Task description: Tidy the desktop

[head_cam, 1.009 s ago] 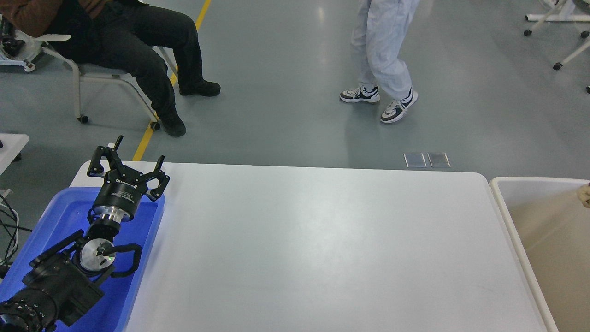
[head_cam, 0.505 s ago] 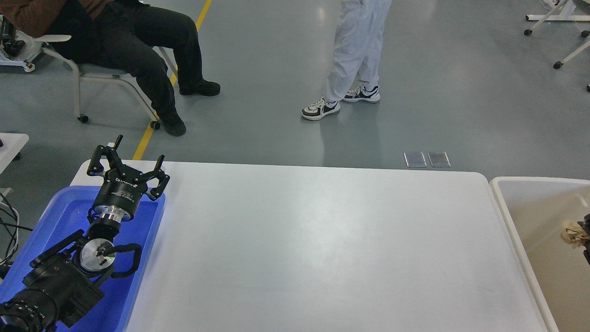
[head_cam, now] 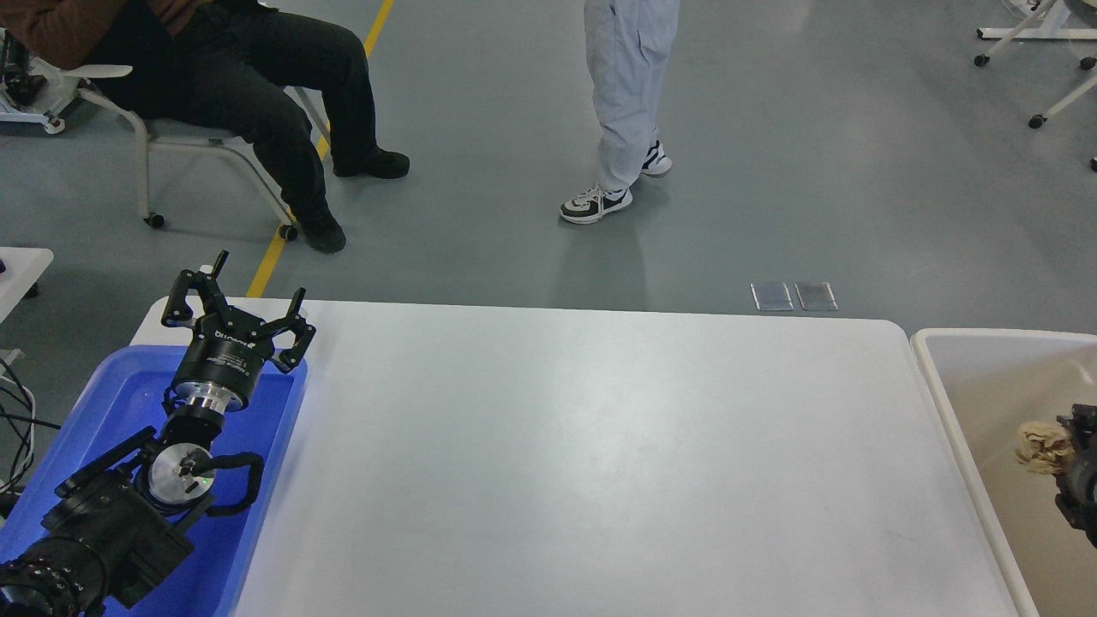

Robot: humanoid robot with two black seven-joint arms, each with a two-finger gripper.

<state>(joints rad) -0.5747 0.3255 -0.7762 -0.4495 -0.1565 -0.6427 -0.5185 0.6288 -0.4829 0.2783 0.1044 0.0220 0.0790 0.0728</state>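
The desktop (head_cam: 600, 446) is a large glossy white tabletop with nothing lying on it. My left gripper (head_cam: 238, 290) is open and empty, its fingers spread, held above the far right corner of a blue tray (head_cam: 120, 390) at the table's left end. My right gripper (head_cam: 1064, 439) comes in at the right edge, only partly in view. It is shut on a crumpled beige paper wad (head_cam: 1040, 446), held over the inside of a beige bin (head_cam: 943, 386) at the table's right end.
A seated person in dark trousers (head_cam: 257, 86) is beyond the table at the far left. A person in white trousers (head_cam: 621, 94) stands on the grey floor behind. A small white table corner (head_cam: 21, 266) and cables (head_cam: 17, 420) are at the left.
My right gripper with the paper wad has come further into view, moving left and down over the beige bin. The standing person has walked left. My left arm has not moved.
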